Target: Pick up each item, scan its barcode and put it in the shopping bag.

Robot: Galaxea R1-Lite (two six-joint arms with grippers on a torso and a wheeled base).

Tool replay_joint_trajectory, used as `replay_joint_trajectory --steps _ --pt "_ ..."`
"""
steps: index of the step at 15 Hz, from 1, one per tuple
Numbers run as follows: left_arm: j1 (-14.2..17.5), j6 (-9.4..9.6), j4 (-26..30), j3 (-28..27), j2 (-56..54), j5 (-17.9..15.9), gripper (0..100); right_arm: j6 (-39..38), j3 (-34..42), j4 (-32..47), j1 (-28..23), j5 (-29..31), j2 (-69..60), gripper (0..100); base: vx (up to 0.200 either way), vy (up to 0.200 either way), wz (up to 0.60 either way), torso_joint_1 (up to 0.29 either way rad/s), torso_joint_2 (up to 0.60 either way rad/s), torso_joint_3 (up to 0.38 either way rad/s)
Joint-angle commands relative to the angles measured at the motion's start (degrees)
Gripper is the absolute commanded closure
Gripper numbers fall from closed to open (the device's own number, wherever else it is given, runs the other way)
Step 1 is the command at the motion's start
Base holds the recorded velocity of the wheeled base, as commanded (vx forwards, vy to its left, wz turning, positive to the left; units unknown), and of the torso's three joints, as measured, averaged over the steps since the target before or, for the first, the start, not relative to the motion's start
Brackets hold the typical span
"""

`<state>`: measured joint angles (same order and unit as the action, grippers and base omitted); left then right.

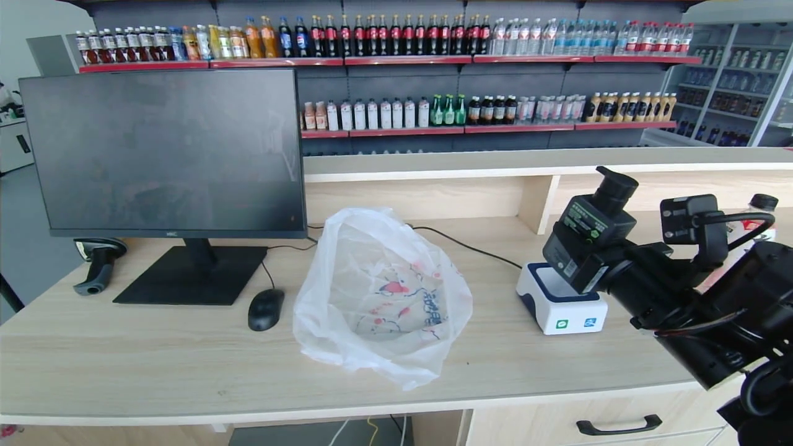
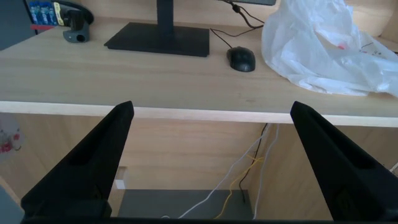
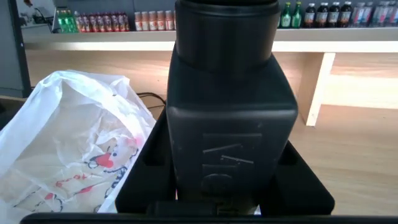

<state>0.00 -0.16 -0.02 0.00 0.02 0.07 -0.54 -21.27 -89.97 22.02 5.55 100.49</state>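
Head view: the right gripper (image 1: 610, 275) is clamped on a black bottle (image 1: 588, 232), whose cap tilts toward 1 o'clock just above the white scanner (image 1: 560, 303). The scanner sits at 3 o'clock from the bag (image 1: 378, 297), and a monitor (image 1: 164, 152) stands at the bag's 10 o'clock. Left wrist view: the left gripper (image 2: 211, 158) hangs wide open and empty below the counter (image 2: 155, 81) edge, with the mouse (image 2: 241, 59) beside the bag beyond. Right wrist view: the bottle sits gripped between the fingers (image 3: 140, 180), with the bag alongside.
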Motion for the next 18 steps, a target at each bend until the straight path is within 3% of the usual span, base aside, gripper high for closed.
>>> replay_joint_trajectory --steps 1,8,15,18 --pt "0.0 -0.02 0.0 0.0 0.0 0.0 0 0.0 0.1 0.0 0.7 0.0 0.2 100 0.000 0.000 0.00 0.000 0.00 0.000" --pt "0.0 -0.02 0.0 0.0 0.0 0.0 0 0.0 -1.0 0.0 1.8 0.0 0.2 100 0.000 0.000 0.00 0.000 0.00 0.000" --pt "0.0 -0.02 -0.1 0.0 0.0 0.0 0 0.0 -0.7 0.0 1.8 0.0 0.0 100 0.000 0.000 0.60 0.002 0.00 0.000" --pt "0.0 -0.02 -0.1 0.0 0.0 0.0 0 0.0 -0.5 0.0 1.8 0.0 -0.1 100 0.000 0.000 0.00 0.000 0.00 0.000"
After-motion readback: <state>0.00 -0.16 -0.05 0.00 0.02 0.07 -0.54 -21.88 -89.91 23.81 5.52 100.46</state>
